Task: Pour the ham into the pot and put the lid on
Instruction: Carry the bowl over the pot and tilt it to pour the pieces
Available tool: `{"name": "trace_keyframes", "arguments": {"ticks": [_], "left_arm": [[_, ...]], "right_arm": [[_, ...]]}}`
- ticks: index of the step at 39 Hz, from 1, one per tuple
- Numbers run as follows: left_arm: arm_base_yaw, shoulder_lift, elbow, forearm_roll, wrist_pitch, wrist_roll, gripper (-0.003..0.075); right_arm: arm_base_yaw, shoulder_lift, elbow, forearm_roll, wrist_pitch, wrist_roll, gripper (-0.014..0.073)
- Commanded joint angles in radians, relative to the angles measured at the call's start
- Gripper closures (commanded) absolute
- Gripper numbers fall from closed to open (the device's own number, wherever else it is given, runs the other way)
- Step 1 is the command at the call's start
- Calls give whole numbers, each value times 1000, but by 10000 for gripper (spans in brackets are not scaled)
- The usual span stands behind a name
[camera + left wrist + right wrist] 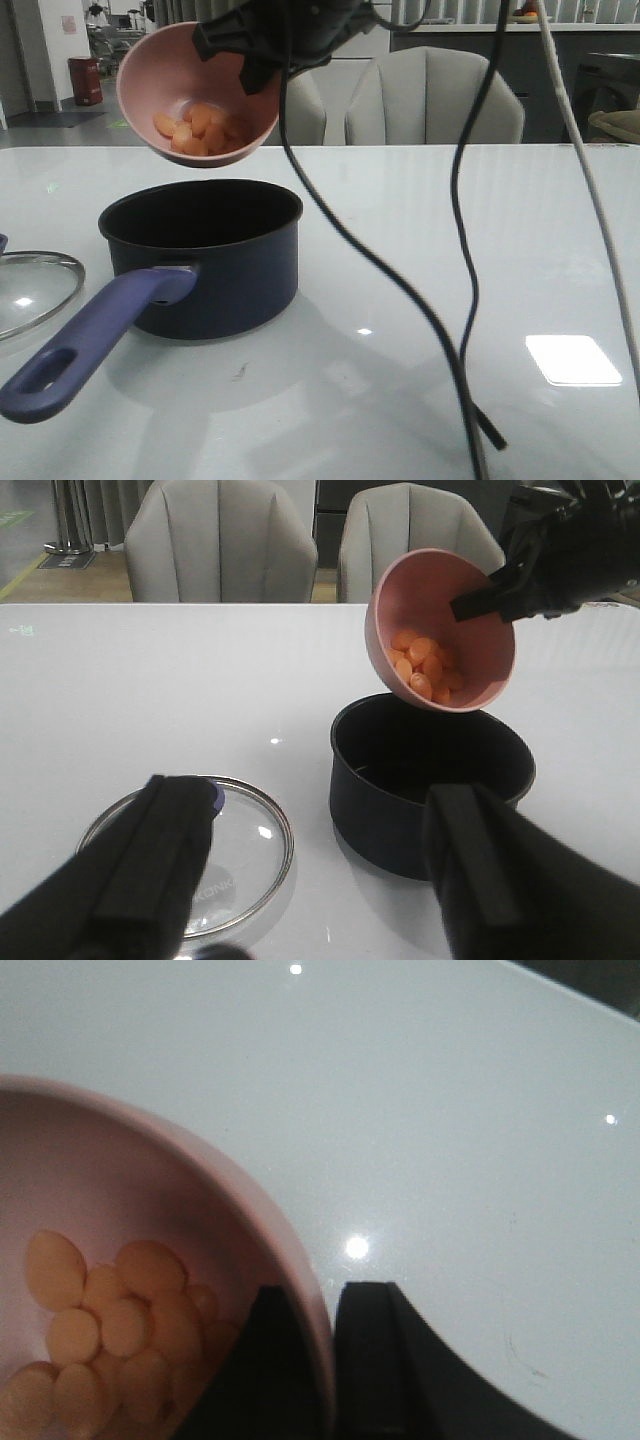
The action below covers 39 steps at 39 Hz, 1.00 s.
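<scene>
A salmon-pink bowl (160,75) hangs tilted over the pot (230,285), with my right gripper (262,72) shut on its rim. The ham (200,128) lies piled in the bowl's low side; in the right wrist view the ham (120,1320) sits beside the inner finger, and the right gripper (325,1355) pinches the bowl wall (270,1210). The dark navy pot stands on the table, its purple-blue handle (90,335) pointing to the front left. The glass lid (35,290) lies flat left of the pot. My left gripper (320,835) is open above the lid (250,830) and the pot (420,830).
Black and grey cables (460,250) hang down over the right half of the white table (450,200). Two pale chairs (430,100) stand behind the far edge. The pot's inside looks black, with nothing visible in it.
</scene>
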Motion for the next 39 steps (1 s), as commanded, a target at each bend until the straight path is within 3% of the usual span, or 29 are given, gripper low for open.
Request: {"name": "trace_keyframes", "arguments": {"ticks": [1, 9, 14, 19, 28, 39], "left_arm": [[-10, 9, -26, -10, -79, 0, 222], [-10, 9, -26, -10, -79, 0, 222], [-10, 9, -26, -10, -79, 0, 222], [-10, 9, -26, -10, -79, 0, 222], [-10, 9, -26, -10, -79, 0, 222], [-10, 9, -26, -10, -79, 0, 222]], "right_arm": [[-2, -68, 63, -25, -282, 10, 448], [-2, -68, 253, -27, -739, -3, 448], [-2, -66, 372, -27, -1096, -69, 448], [-2, -62, 438, -27, -1322, -160, 448], [-2, -62, 471, -27, -1498, -344, 448], [-2, -62, 466, -27, -1505, -544, 448]]}}
